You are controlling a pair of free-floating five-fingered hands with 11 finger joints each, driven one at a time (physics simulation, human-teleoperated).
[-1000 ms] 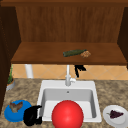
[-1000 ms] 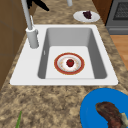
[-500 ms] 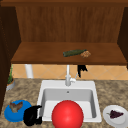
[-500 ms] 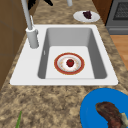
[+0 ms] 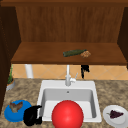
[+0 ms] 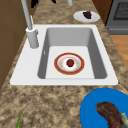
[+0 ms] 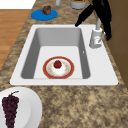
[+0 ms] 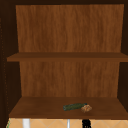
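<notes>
The right hand [image 5: 85,70] hangs in the air high at the back, its fingers pointing downward and loosely spread. In the right side view it [image 7: 103,12] shows as a dark shape with the fingers [image 7: 83,16] stretched out long and straight, one trailing lower than the rest. The upper view catches it [image 8: 86,123] at the bottom edge. The left hand [image 5: 32,115] sits low at the front left, knuckles rounded, its fingers and thumb open with a gap between them, holding nothing.
</notes>
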